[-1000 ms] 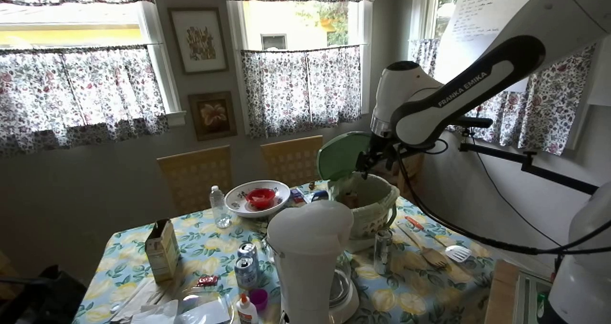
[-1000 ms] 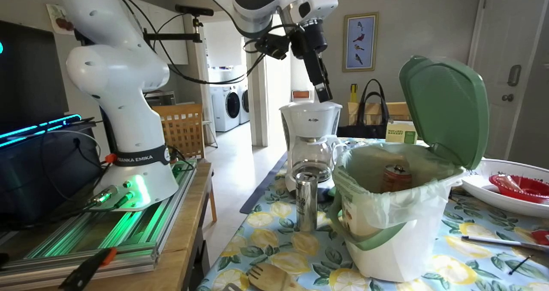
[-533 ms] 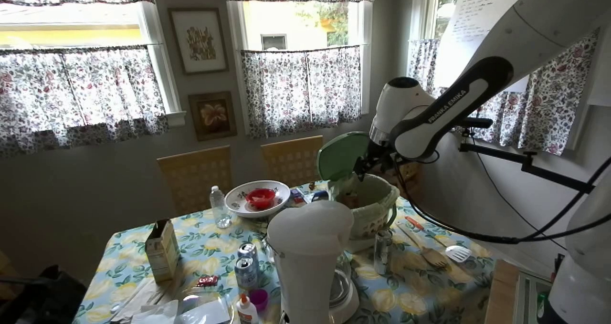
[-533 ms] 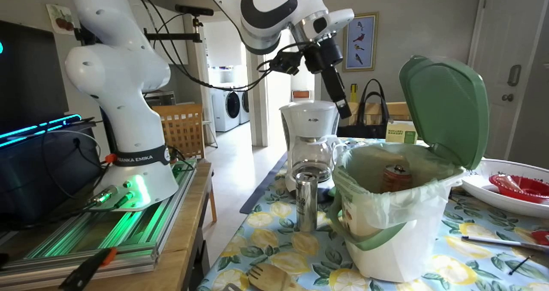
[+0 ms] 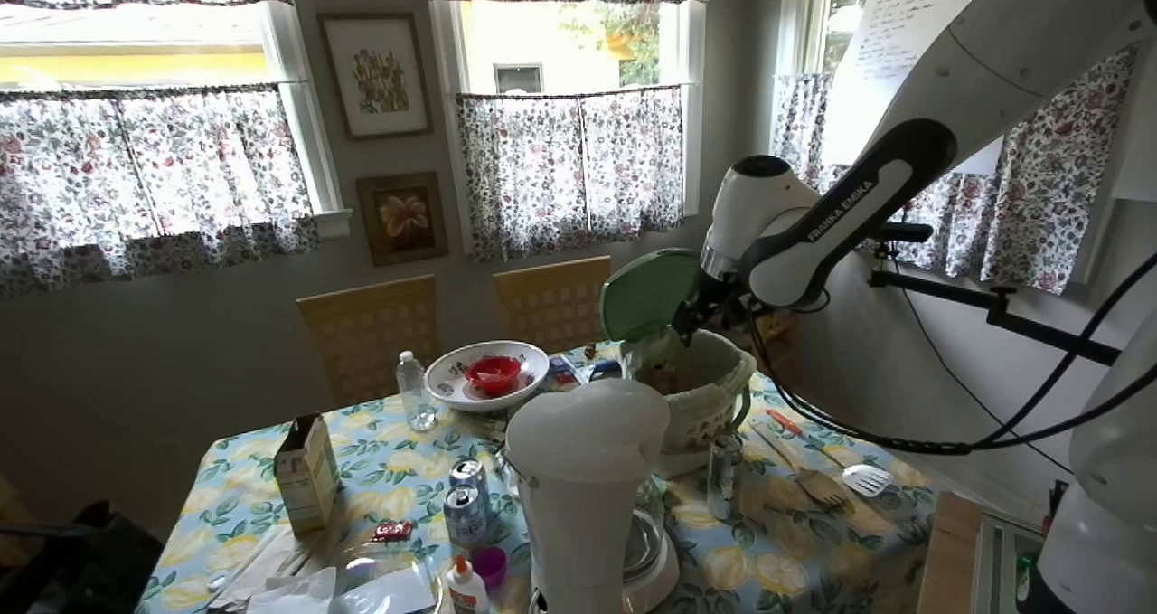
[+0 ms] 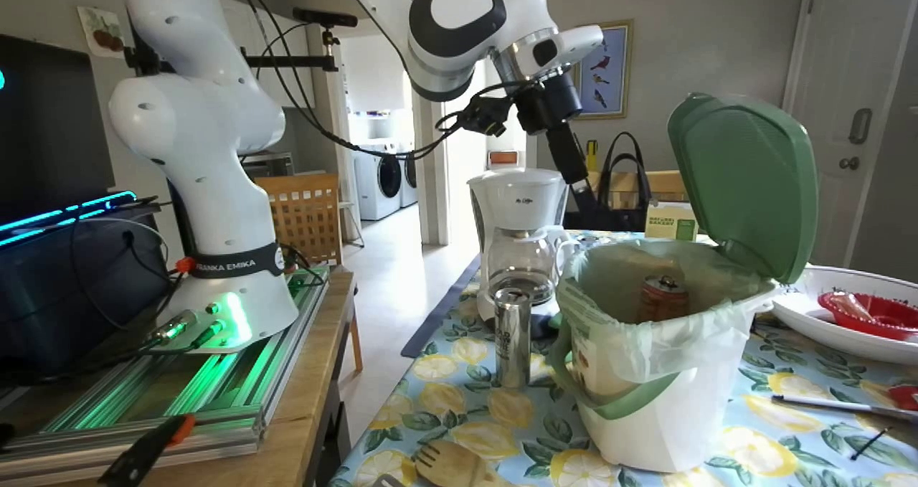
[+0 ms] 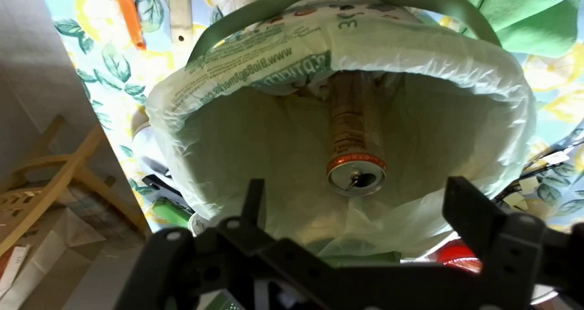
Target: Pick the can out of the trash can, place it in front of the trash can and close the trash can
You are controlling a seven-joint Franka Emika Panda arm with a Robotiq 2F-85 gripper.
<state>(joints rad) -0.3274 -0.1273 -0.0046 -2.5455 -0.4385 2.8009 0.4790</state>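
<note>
The trash can is a cream-white bin with a pale green liner bag over its rim, also seen in an exterior view. Its green lid is swung up and open. The can, slim and brownish-orange with a silver top, stands inside the bin against the wall. In the wrist view the can shows its opened top, with its lower part in shadow. My gripper is open and empty, its fingers wide apart on either side of the can's top, above it. The gripper is higher than the bin's rim.
A silver can and a white coffee maker stand beside the bin. A white bowl with a red dish lies on its far side. Wooden utensils and a green cloth lie near the bin.
My arm has come down and moved toward the bin, so the gripper is lower and nearer to the opening. The bin, its lid and the can have not moved.
</note>
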